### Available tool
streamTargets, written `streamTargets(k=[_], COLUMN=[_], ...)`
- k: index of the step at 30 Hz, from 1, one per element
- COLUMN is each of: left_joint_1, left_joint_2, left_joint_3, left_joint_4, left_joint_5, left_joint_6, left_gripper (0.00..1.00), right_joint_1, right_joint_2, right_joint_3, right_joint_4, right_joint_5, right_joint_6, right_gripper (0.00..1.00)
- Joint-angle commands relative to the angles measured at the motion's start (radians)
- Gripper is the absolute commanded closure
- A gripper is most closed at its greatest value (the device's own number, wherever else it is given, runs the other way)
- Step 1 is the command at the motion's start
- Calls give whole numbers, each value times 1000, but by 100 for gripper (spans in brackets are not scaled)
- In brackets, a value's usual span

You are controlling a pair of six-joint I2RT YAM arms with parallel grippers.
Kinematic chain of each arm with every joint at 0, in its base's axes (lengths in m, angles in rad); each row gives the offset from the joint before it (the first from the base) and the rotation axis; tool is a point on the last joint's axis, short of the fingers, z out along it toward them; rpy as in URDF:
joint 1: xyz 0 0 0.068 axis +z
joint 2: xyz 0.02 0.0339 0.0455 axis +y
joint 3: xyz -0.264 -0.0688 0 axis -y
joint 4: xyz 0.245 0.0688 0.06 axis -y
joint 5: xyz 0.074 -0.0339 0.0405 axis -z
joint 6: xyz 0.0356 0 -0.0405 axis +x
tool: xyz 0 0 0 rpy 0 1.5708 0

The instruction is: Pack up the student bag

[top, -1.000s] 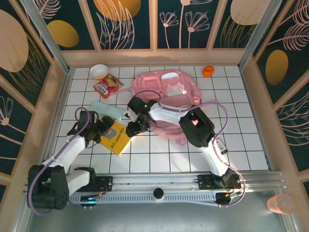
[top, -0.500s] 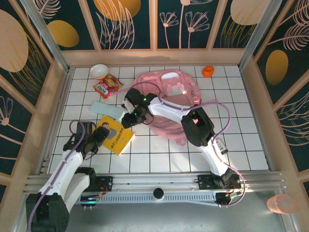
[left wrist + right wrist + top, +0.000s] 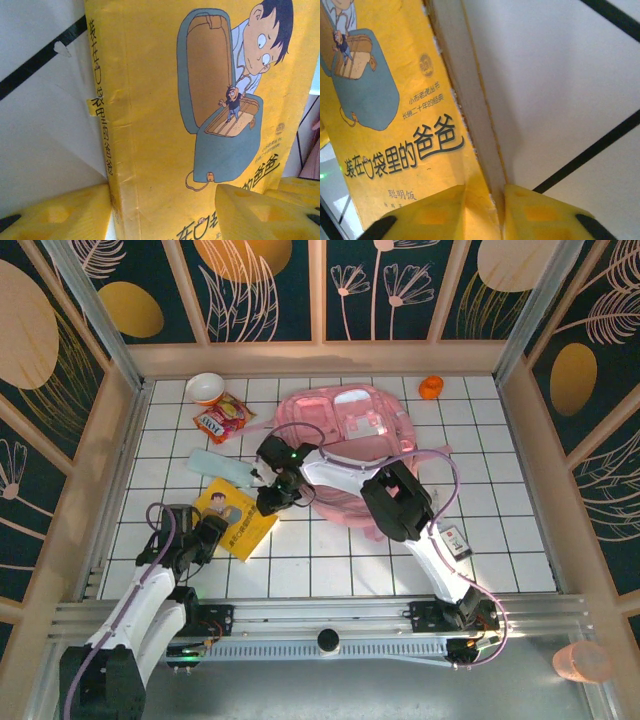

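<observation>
Part of student bag [image 3: 350, 425] hidden under right arm; right gripper [image 3: 485, 194] nearly shut, pinching book [image 3: 385, 100] edge; left gripper [image 3: 160, 197] half open, book spine btwn fingers

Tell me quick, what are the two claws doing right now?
Left gripper: open, straddling the spine of the book.
Right gripper: closed on the book's edge.

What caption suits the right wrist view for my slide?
Right claw pinching the page edge of the yellow book, over the white gridded table.
</observation>
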Motion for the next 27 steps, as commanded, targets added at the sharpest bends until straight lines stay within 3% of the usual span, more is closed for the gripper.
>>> streamTargets(k=[1,11,20,24,27], left_joint_1=[-7,-7,-7,-7,-7], left_joint_2=[8,-46,-66,-55,-41], left_joint_3=[46,150,51,51,84], left_joint_4=[114,96,178,126,41], left_joint_5=[123,193,236,182,116], left_joint_6=[28,-2,-46,0,54], left_gripper=[44,42,42,53,72], right_joint_1=[16,13,-6,-8,-14], right_joint_2=[34,33,41,32,1], right_joint_3=[-29,-32,-60,-61,-77], right_joint_4=[42,79,137,138,164], right_joint_5=[-86,-194,-263,-243,-230], right_joint_6=[17,67,133,143,163], right_gripper=[81,85,88,88,84])
